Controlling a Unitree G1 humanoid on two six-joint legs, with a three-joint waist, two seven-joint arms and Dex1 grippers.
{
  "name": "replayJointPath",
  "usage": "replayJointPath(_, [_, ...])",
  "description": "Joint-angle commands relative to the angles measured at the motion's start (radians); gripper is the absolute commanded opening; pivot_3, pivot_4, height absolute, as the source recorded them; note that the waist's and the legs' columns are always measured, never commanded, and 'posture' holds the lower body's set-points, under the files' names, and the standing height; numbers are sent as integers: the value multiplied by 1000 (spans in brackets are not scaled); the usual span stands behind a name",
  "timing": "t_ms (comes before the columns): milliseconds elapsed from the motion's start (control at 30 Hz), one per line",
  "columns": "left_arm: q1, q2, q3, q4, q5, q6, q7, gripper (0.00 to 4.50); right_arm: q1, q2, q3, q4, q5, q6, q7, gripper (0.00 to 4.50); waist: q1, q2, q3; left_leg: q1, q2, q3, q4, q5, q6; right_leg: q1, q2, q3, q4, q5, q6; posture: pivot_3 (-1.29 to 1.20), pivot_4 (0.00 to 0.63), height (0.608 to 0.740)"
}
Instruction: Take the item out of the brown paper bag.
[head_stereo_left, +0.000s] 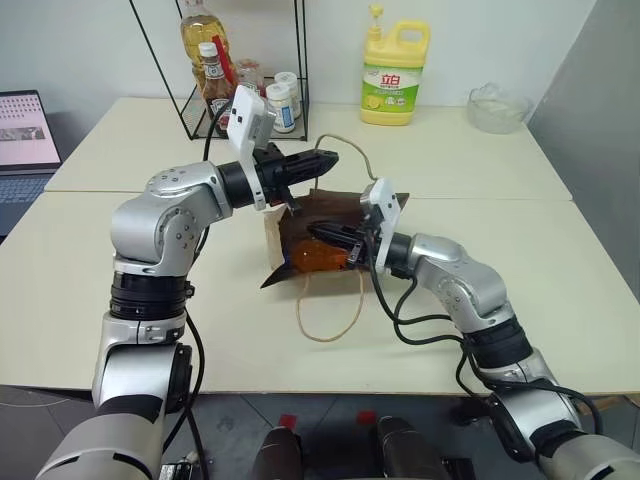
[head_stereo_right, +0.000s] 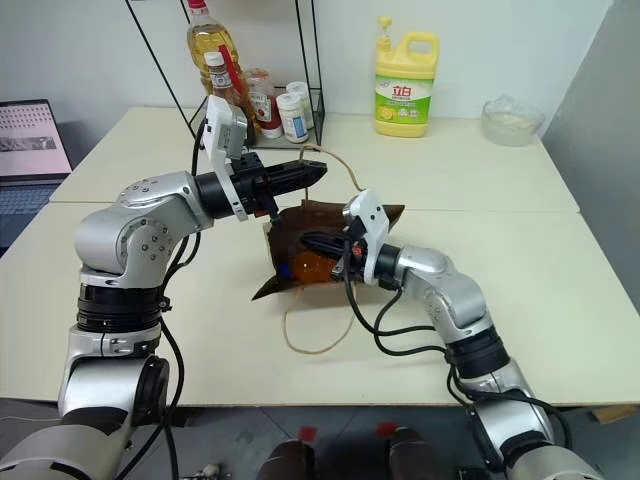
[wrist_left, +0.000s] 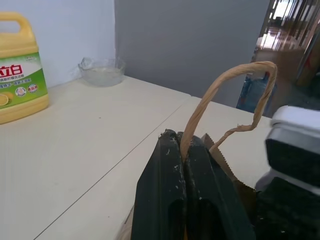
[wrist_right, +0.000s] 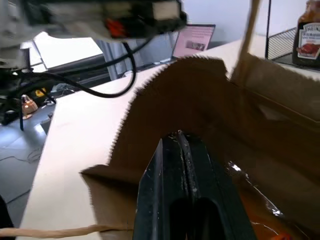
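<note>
With the left hand (head_stereo_left: 328, 158) clamped on a cord handle to hold the brown paper bag (head_stereo_left: 330, 215) open on the worktop (head_stereo_left: 560, 290), the right hand (head_stereo_left: 322, 236), fingers together inside the mouth over the orange bottle (head_stereo_left: 318, 257), would do best to reopen and straddle the bottle before pulling.

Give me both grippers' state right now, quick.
Left gripper: shut on the twisted paper-cord handle of the brown kraft paper bag.
Right gripper: shut inside the bag's mouth, holding nothing visible; the orange drink bottle lies beside it.
</note>
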Motion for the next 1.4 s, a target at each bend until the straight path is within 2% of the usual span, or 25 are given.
replayJointPath(33, [-8,-6,15,-34,-11,-27,0,0,-27,-19,35,0,-100,-8,-27,36,0,0,0,0,0,0,0,0,0,0,0,0,0,0,0,0,150,740])
replayJointPath(133, [-10,-7,16,-33,-11,-27,0,0,-21,-78,93,2,-234,-27,-52,36,0,0,0,-1,0,-1,0,0,0,0,0,-2,0,0,0,0,150,740])
replayJointPath(300, [-2,-10,14,-24,-5,-39,-2,0,-18,-209,213,-20,-430,-137,11,36,1,0,0,-1,0,-1,0,0,0,0,-1,-2,-1,0,0,0,150,740])
replayJointPath(433, [-5,-17,8,-22,-4,-43,0,0,-31,-240,252,-10,-527,-204,28,36,2,0,0,-1,0,-2,0,0,0,0,-1,-2,-1,0,0,0,150,740])
replayJointPath(467, [-10,-18,8,-17,-4,-43,-1,0,-35,-242,256,-7,-543,-220,36,189,2,0,0,-1,0,-2,0,0,0,0,-1,-2,-1,0,0,0,150,740])
replayJointPath(567, [-17,-17,9,-6,-1,-46,-4,0,-43,-249,268,0,-586,-255,62,956,2,0,0,-1,0,-2,0,0,0,0,-1,-2,-1,0,0,0,150,740])
replayJointPath(667, [-20,-16,9,-2,0,-48,-5,0,-55,-259,287,11,-629,-286,92,1996,2,0,0,-1,0,-2,0,0,0,0,-1,-3,0,0,0,0,150,740])
replayJointPath(900, [-17,-13,12,-8,-1,-44,-2,0,-52,-248,290,23,-619,-257,198,4463,2,0,0,-1,0,-2,0,0,0,0,-1,-3,0,0,0,0,150,740])
replayJointPath(1000, [-14,-12,14,-11,-2,-43,0,0,-50,-242,291,54,-629,-261,208,4490,4,0,0,-1,0,-2,1,0,-1,1,-2,-5,-1,0,0,0,150,740])
replayJointPath(1200, [-2,-19,14,-26,-7,-38,9,0,-99,-189,302,276,-745,-320,80,4490,2,0,0,-1,0,-4,1,0,-1,1,-2,-8,0,0,0,0,150,740])
replayJointPath(1367, [-2,-15,15,-28,-7,-37,9,0,-109,-195,288,308,-776,-357,66,4490,5,0,0,-1,0,-6,1,0,-1,2,-3,-10,0,0,0,0,150,740])
replayJointPath(1400, [0,-15,15,-30,-8,-37,10,0,-105,-198,283,296,-774,-361,70,4105,5,0,0,-1,0,-6,1,0,-1,2,-3,-11,0,0,0,0,150,740])
